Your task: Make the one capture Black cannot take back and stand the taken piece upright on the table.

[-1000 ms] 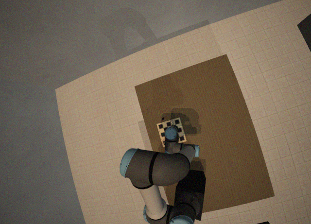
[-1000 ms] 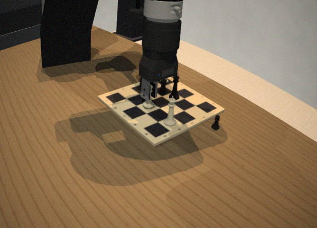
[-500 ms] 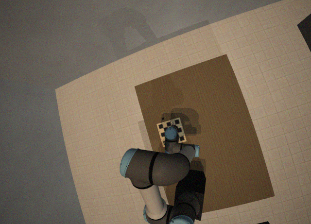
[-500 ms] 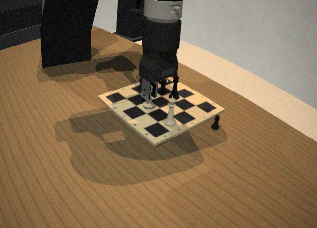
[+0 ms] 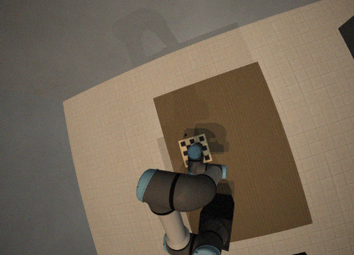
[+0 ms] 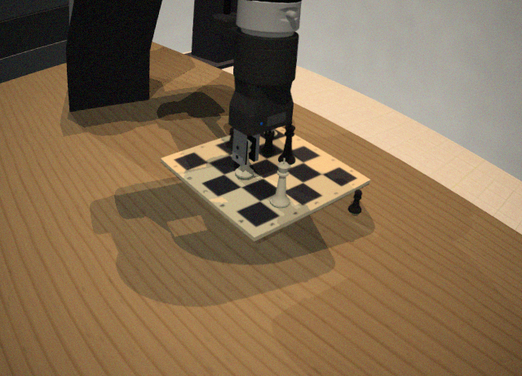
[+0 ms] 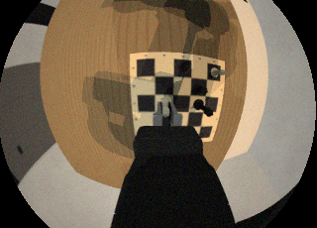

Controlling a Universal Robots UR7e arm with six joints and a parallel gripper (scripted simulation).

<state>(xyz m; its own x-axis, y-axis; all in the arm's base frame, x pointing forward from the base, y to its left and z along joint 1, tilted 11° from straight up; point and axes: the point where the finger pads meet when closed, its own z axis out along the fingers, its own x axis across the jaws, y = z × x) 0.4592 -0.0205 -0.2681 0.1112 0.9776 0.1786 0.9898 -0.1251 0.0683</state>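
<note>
Pincer: dark two-finger pincer [image 6: 245,157] pointing straight down over the board, clenched on the small white pawn [image 6: 244,171].
White pawn: upright, base on a light square near the board's middle.
Board: small cream-and-black chequered wooden board [image 6: 261,232] lying on the brown wood-grain surface [image 6: 126,313].
Tall white piece [image 6: 280,187]: upright, just beside the pawn.
Tall black piece [image 6: 288,144]: upright, behind it.
Small black pawn [image 6: 356,202]: upright on the surface, just beside the board's right edge.
</note>
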